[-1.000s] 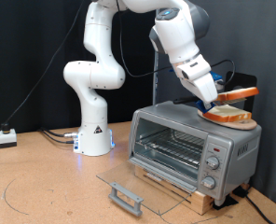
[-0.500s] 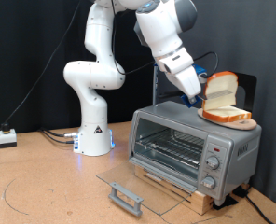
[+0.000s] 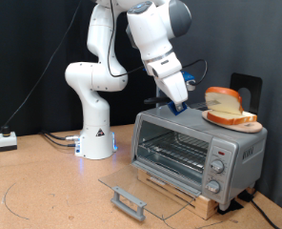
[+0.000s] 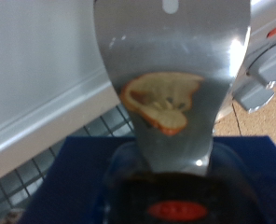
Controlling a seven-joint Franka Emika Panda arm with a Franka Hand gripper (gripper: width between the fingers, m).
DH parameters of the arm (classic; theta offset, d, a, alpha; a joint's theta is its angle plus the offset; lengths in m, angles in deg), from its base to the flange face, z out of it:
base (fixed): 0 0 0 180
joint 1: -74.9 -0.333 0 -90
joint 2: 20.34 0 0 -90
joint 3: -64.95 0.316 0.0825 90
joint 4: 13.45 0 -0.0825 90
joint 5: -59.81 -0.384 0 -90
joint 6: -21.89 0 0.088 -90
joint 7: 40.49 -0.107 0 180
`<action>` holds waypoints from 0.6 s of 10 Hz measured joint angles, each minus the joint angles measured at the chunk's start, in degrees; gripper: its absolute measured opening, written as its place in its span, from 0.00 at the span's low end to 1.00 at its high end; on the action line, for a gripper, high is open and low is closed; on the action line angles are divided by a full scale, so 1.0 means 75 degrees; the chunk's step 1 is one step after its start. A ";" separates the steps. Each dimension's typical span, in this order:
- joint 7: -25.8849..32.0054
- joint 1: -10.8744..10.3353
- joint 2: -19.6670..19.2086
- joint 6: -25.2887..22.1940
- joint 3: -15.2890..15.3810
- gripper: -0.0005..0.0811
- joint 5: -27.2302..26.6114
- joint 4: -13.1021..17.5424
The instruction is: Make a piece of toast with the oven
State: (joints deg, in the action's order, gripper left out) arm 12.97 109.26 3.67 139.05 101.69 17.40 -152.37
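Bread [image 3: 223, 98] looks light, soft, crumbly; best lifted under the flat face, not pinched at the crust. It leans tilted on a second slice [image 3: 232, 117] on a board [image 3: 254, 126] atop the oven [image 3: 198, 153], door open. Gripper [image 3: 179, 105] clenches a spatula [image 4: 166, 84]. Since half a second ago the arm has swung toward the exterior view's left and the slice has sagged lower.

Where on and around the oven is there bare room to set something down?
The oven roof is bare on the exterior view's left, beside the pincer. Its right end is crowded by the plate of bread. The wire rack inside and the open door are bare too.
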 joint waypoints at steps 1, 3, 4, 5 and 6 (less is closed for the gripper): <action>0.0150 0.0000 0.0032 -0.0007 -0.0016 0.49 0.0143 -0.0064; 0.0365 -0.0024 0.0131 -0.0015 0.0025 0.49 0.0234 -0.0182; 0.0367 -0.0067 0.0186 -0.0035 0.0060 0.49 0.0237 -0.0210; 0.0367 -0.0115 0.0261 -0.0077 0.0114 0.49 0.0237 -0.0243; 0.0368 -0.0180 0.0352 -0.0140 0.0174 0.49 0.0244 -0.0283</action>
State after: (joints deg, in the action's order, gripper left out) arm 15.72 107.91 6.31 138.00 102.99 19.22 -154.49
